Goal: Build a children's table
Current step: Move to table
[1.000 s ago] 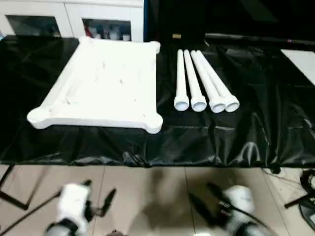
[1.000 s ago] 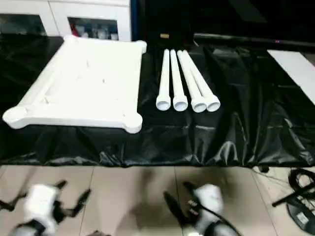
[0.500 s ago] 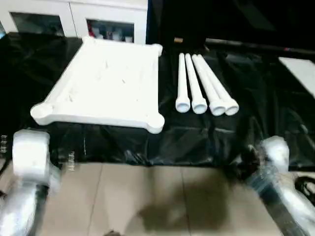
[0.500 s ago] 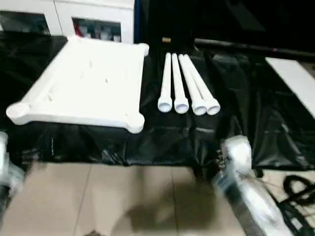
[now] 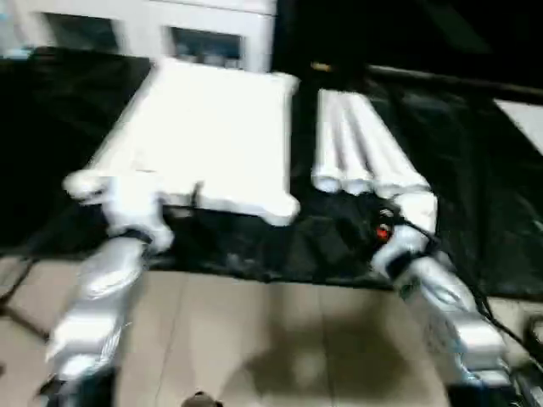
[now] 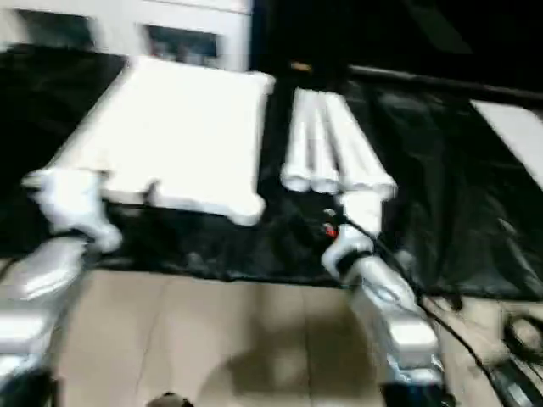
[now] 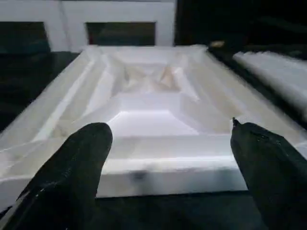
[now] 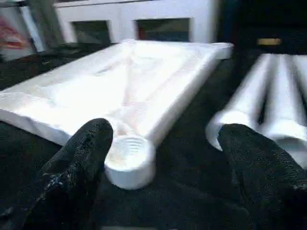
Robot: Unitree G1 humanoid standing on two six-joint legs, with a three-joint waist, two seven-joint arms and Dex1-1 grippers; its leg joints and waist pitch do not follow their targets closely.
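Note:
The children's table lies in parts on the black-covered work table. Its white top [image 5: 212, 127] rests upside down at the left, with several white legs [image 5: 356, 144] side by side to its right, flared ends toward me. My left gripper [image 5: 182, 203] hovers at the top's near edge, its fingers [image 7: 72, 167] spread wide and open around nothing. My right gripper [image 5: 361, 227] is open in front of the legs' near ends. In the right wrist view the top's threaded corner socket [image 8: 129, 160] and the leg ends [image 8: 268, 110] lie just ahead of its fingers [image 8: 81, 163].
White cabinets [image 5: 195, 25] stand behind the work table. A white board [image 5: 522, 119] lies at the far right on the black cover [image 5: 475, 195]. Tiled floor [image 5: 280, 339] runs below the table's front edge, with cables at the lower right [image 5: 530, 335].
Both arms have risen from low over the floor to the table's front edge: the left to the top's near edge, the right to the legs' ends. The camera has shifted a little.

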